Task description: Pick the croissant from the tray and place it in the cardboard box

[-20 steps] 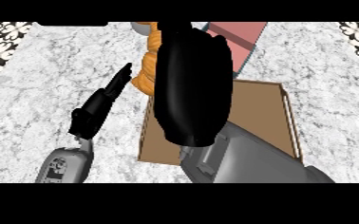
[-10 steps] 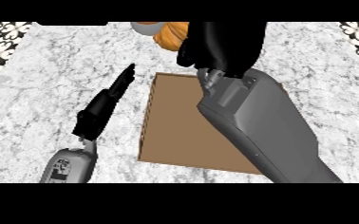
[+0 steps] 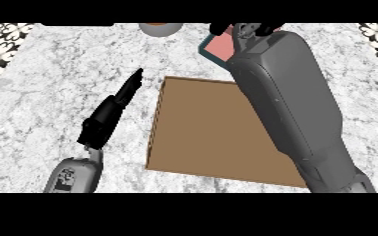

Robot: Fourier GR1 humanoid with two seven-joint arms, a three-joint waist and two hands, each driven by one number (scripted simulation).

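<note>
You see the marbled worktop [image 3: 74,70] carrying the cardboard box [image 3: 214,135]; your left hand [image 3: 111,112] rests straight-fingered, while your right hand [image 3: 247,30] over the tray [image 3: 218,47] is mostly cropped, grip unclear.

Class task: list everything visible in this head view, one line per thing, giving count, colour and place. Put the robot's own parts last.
Counter: one, white-grey marble, fills the view.
Cardboard box: one, brown, centre.
Tray: one, pink with teal rim, top, partly hidden by the right forearm.
Round object: one, pale grey, top edge, cut off.
Left hand: one, black, straight fingers, left of the box.
Right hand: one, black, top edge over the tray, mostly out of sight.
Forearms: two, grey.
</note>
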